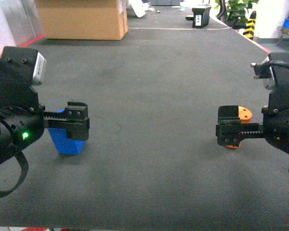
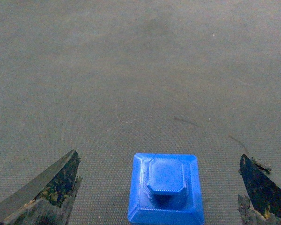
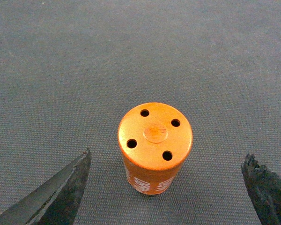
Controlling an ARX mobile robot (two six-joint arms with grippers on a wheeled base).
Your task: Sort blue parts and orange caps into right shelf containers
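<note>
Both my fingers are spread wide: left fingers (image 2: pixel 56 187) flank the blue part (image 2: pixel 165 189), right fingers (image 3: pixel 61 192) flank the upright orange cap (image 3: pixel 154 145).

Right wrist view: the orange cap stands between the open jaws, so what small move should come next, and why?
Probably close the right gripper on the orange cap. The cap stands upright on the mat, roughly centred between the jaws, which are spread wide with clear gaps either side.
</note>
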